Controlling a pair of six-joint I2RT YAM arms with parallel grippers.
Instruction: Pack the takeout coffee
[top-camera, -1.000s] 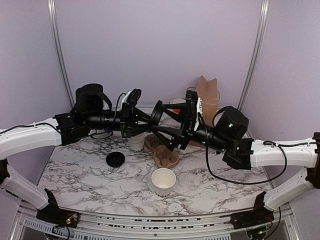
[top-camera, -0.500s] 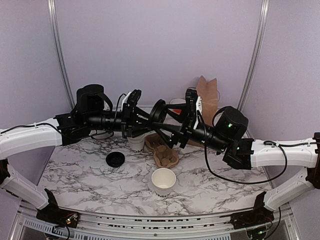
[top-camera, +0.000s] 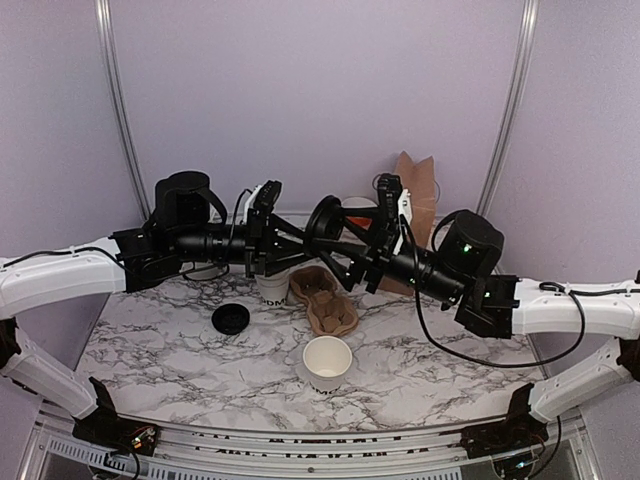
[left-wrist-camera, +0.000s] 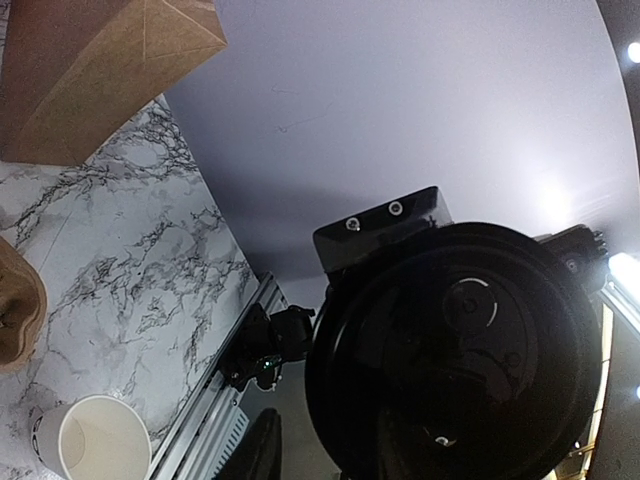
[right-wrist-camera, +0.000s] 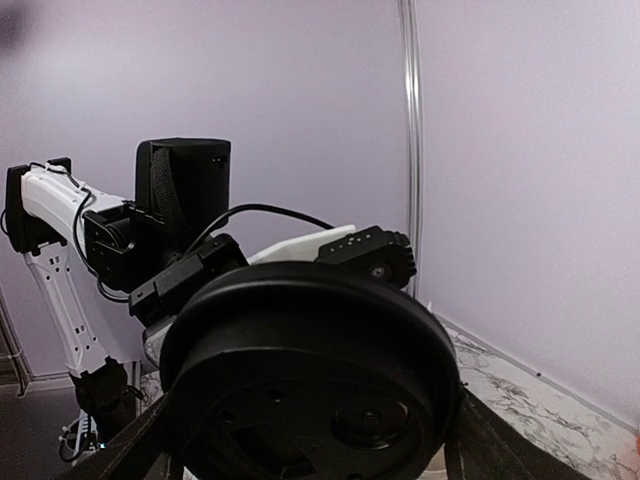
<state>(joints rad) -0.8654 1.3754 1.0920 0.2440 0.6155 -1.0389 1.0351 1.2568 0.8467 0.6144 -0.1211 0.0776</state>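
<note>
Top view first. The left arm (top-camera: 200, 240) comes in from the left edge, bends at its big black elbow and runs level to the middle. The right arm (top-camera: 440, 270) mirrors it from the right, its forearm angled up and leftward. Both hang clear above the marbled worktop (top-camera: 430, 360) and meet tip to tip over the cardboard cup carrier (top-camera: 328, 308). The right fingers (top-camera: 348, 243) hold a black lid (top-camera: 325, 215) up on edge. The left fingers (top-camera: 295, 238) reach right up to it, but whether they are apart or together I cannot tell. The printed white cup (top-camera: 272, 290) stands under the left forearm, just left of the carrier, with its top hidden by the arm. A second black lid (top-camera: 231, 319) lies flat to its left. A lidless white cup (top-camera: 327, 365) sits nearer the front, and a brown paper bag (top-camera: 417, 195) stands at the back.

On the left wrist camera, the lid fills the lower right, face on and very close. The bag is top left and the lidless cup bottom left, while the left fingers' spread is hard to read.

On the right wrist camera, the lid spans the whole gap, clamped between the right fingers. The left arm sits straight beyond it, against the purple wall (right-wrist-camera: 520, 150).
</note>
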